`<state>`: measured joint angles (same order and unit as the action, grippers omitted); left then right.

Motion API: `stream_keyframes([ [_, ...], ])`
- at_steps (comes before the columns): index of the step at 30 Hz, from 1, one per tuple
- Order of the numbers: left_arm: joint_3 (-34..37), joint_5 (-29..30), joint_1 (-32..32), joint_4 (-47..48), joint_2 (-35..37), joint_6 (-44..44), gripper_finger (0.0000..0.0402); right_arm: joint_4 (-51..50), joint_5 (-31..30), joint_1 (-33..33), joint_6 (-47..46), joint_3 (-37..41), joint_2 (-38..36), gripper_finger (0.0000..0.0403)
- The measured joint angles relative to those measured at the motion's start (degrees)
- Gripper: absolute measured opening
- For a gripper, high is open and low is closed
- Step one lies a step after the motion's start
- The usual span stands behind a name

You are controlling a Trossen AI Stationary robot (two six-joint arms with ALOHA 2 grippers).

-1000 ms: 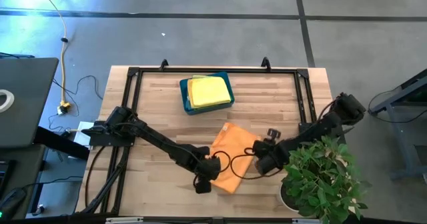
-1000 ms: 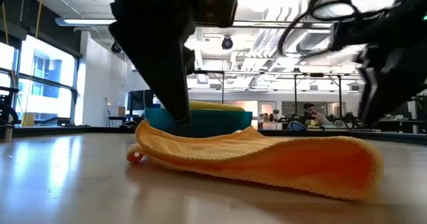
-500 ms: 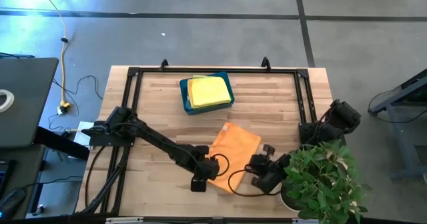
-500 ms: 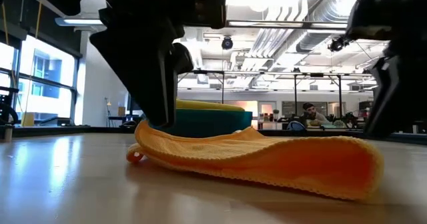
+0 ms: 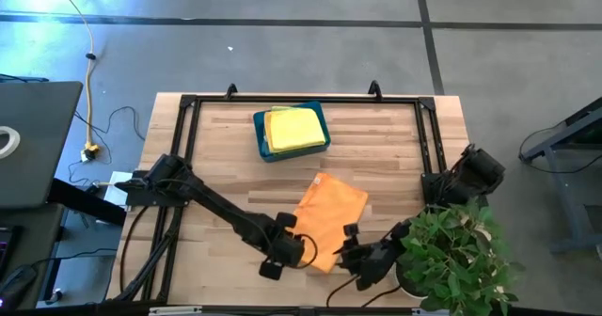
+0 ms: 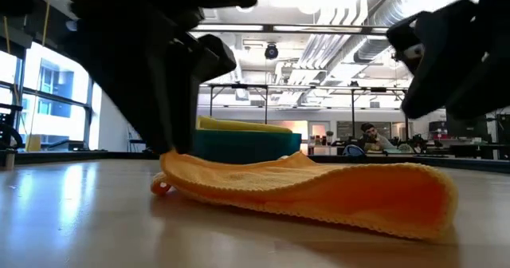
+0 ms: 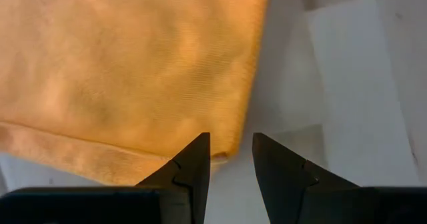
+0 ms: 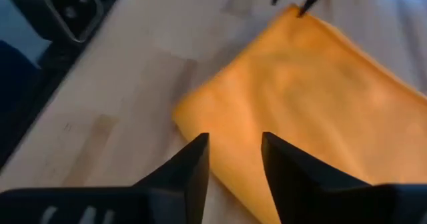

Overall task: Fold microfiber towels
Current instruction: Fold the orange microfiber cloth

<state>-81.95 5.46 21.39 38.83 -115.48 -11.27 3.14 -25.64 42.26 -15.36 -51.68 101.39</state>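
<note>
High view: the orange towel (image 5: 329,219) lies folded near the worktop's (image 5: 216,156) front edge. The left gripper (image 5: 303,251) and right gripper (image 5: 346,252) flank its near corner, fingers apart, empty. The potted plant (image 5: 456,250) overhangs the right arm; a teal bin (image 5: 261,134) holds yellow towels (image 5: 293,128) behind.

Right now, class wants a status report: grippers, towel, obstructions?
Left gripper open, empty, at the orange towel corner. Right gripper open, empty, at its near edge. Towel folded, flat. Potted plant crowds right arm.
</note>
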Motion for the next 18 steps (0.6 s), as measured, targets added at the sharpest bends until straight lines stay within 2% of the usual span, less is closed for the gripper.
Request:
stream_keyframes([
  [5,0.0,1.5,1.6,-0.3,0.0,0.9,0.0102,6.6,3.9,-0.8,2.2,0.0,4.8,0.0153],
  [11,0.0,1.8,2.0,-2.7,0.0,0.5,0.0102,10.1,7.2,-1.0,9.0,0.0,7.0,0.0156],
  [18,0.0,1.8,2.0,-4.1,0.0,0.4,0.0102,10.8,6.9,-1.4,11.8,0.0,9.3,0.0156],
])
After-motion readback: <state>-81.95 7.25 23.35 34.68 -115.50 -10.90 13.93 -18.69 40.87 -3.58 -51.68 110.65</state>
